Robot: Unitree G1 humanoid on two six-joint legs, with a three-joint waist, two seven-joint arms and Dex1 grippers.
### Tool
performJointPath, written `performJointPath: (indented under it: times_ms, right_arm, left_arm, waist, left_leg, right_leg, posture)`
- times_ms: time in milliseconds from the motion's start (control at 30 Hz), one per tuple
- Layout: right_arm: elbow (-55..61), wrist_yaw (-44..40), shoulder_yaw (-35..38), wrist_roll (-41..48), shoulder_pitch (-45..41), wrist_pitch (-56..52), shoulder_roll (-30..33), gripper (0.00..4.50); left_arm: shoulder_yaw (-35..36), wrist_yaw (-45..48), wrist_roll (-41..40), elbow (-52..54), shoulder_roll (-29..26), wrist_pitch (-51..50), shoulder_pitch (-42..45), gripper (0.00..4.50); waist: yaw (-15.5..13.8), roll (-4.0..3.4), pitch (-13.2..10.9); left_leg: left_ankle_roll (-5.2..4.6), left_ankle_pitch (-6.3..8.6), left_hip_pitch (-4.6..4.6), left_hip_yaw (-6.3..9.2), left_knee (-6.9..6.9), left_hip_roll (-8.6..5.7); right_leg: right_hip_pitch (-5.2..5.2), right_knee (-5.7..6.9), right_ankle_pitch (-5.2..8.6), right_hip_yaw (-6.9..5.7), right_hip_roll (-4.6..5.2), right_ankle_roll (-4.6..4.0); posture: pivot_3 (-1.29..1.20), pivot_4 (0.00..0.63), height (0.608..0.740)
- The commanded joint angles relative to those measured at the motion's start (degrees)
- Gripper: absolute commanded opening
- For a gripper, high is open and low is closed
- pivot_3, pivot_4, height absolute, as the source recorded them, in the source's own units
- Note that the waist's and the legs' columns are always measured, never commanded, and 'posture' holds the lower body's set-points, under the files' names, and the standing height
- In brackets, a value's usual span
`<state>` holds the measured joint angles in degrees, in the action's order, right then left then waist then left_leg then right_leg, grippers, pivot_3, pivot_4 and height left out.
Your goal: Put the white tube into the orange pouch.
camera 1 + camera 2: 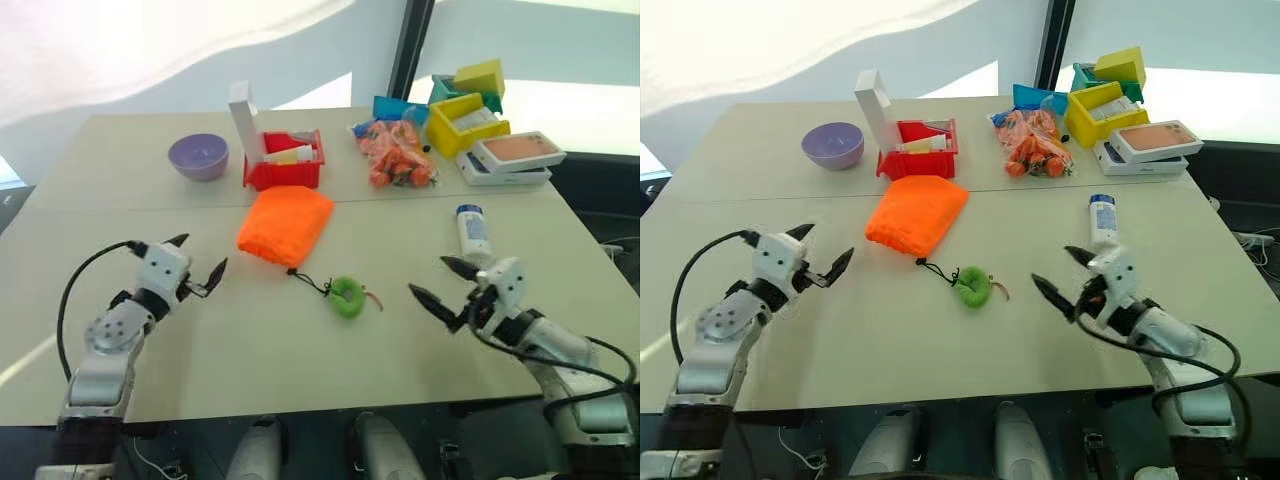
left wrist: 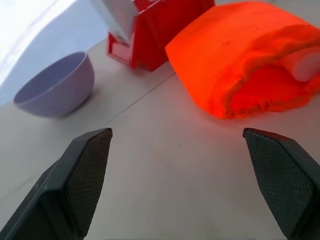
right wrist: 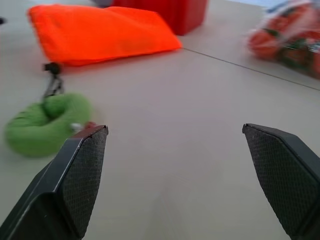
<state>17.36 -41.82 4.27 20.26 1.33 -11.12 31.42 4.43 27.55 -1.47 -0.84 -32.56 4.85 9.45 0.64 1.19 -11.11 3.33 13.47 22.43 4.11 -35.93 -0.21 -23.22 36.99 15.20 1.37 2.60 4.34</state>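
Note:
The white tube with its blue cap lies flat on the table's right side, just beyond my right gripper, which is open, holds nothing, and hovers level over the table. The orange pouch lies crumpled near the table's middle. Its black cord runs to a green fuzzy ball, which lies between the pouch and my right gripper. To the pouch's left my left gripper is open and holds nothing, pointing toward the pouch. The right wrist view has the ball and the pouch ahead.
Behind the pouch stands a red bin with a white box and a cream tube. A purple bowl sits at the far left. A clear bag of orange pieces, yellow boxes and a flat white box crowd the far right.

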Motion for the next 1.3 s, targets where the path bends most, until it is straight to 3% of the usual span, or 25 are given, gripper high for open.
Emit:
performJointPath:
  times_ms: [33,233,467,567,767,800,1067,1200,1300]
  right_arm:
    - [4.5,0.6,-2.7,-1.3,-1.1,0.8,-0.9,4.47]
    - [5.6,1.4,-8.2,-4.2,-2.9,1.5,-2.6,4.47]
    - [4.2,1.7,-9.8,-5.5,-4.9,1.8,-4.1,4.47]
    - [4.0,1.9,-10.0,-5.9,-5.1,2.1,-4.5,4.5]
    - [3.7,4.0,-8.8,-7.0,-4.4,1.5,-4.6,4.5]
    - [3.3,4.7,-8.3,-7.3,-4.5,1.2,-4.6,4.5]
    - [-5.2,21.0,2.5,-12.4,-8.6,1.0,-7.4,4.5]
    - [-14.6,32.2,7.8,-17.3,-14.0,-0.8,-7.6,4.5]
    - [-22.4,35.3,9.6,-16.8,-18.2,-1.7,-8.5,4.5]
  left_arm:
    - [-2.7,-0.1,4.0,-2.8,-0.5,5.2,2.8,4.5]
    - [-6.5,-1.0,8.0,-9.1,1.0,8.2,9.7,4.5]
    - [-9.6,-1.9,11.5,-20.1,2.7,12.3,18.0,4.5]
    - [-10.5,-1.9,12.0,-24.1,3.0,14.7,20.6,3.56]
    - [-9.9,-0.5,10.3,-26.6,3.1,18.1,22.6,0.33]
    - [-9.8,-0.1,10.1,-26.6,3.0,18.5,22.6,0.06]
    - [-8.0,4.2,4.6,-21.0,3.4,11.8,19.6,0.06]
    - [-6.9,4.4,1.9,-15.5,4.2,6.3,17.0,0.06]
    - [-7.2,4.3,1.8,-12.8,4.7,4.2,15.4,0.06]
  waist:
    - [0.0,0.0,0.0]
    - [0.0,0.01,0.0]
    - [0.0,0.02,0.0]
    - [0.1,0.02,0.0]
    - [0.1,0.02,0.0]
    - [0.1,0.02,0.0]
    - [0.1,0.01,0.0]
    - [0.1,0.01,0.0]
    - [0.2,0.01,0.0]
  left_leg:
    - [0.0,0.0,0.0,0.0,-0.01,0.01]
    - [0.0,0.0,0.02,0.01,-0.04,0.0]
    - [0.0,0.0,0.03,0.03,-0.09,-0.06]
    - [0.0,0.0,0.03,0.04,-0.09,-0.07]
    - [0.0,0.0,0.02,0.07,-0.07,-0.06]
    - [0.0,0.0,0.02,0.07,-0.07,-0.06]
    - [0.0,0.0,0.02,0.05,-0.11,-0.06]
    - [0.0,0.0,0.01,0.05,-0.1,-0.06]
    - [-0.01,-0.01,0.0,0.04,-0.09,-0.06]
  right_leg:
    - [0.01,0.0,0.0,0.0,0.02,0.0]
    - [0.01,0.01,-0.03,-0.03,0.05,0.07]
    - [0.01,0.06,-0.13,-0.07,0.0,0.24]
    - [0.01,0.08,-0.14,-0.09,-0.01,0.27]
    - [-0.01,0.12,-0.18,-0.12,-0.02,0.35]
    - [-0.01,0.12,-0.19,-0.12,-0.02,0.36]
    - [0.0,0.15,-0.2,-0.09,0.0,0.36]
    - [-0.01,0.17,-0.2,-0.08,0.0,0.36]
    - [-0.01,0.19,-0.2,-0.08,-0.01,0.35]
  posture:
    - [0.0,0.15,0.74]
    - [0.0,0.15,0.74]
    - [0.0,0.15,0.74]
    - [0.0,0.15,0.74]
    - [0.0,0.15,0.74]
    - [0.0,0.15,0.74]
    - [0.0,0.15,0.74]
    - [0.0,0.15,0.74]
    - [0.0,0.15,0.74]
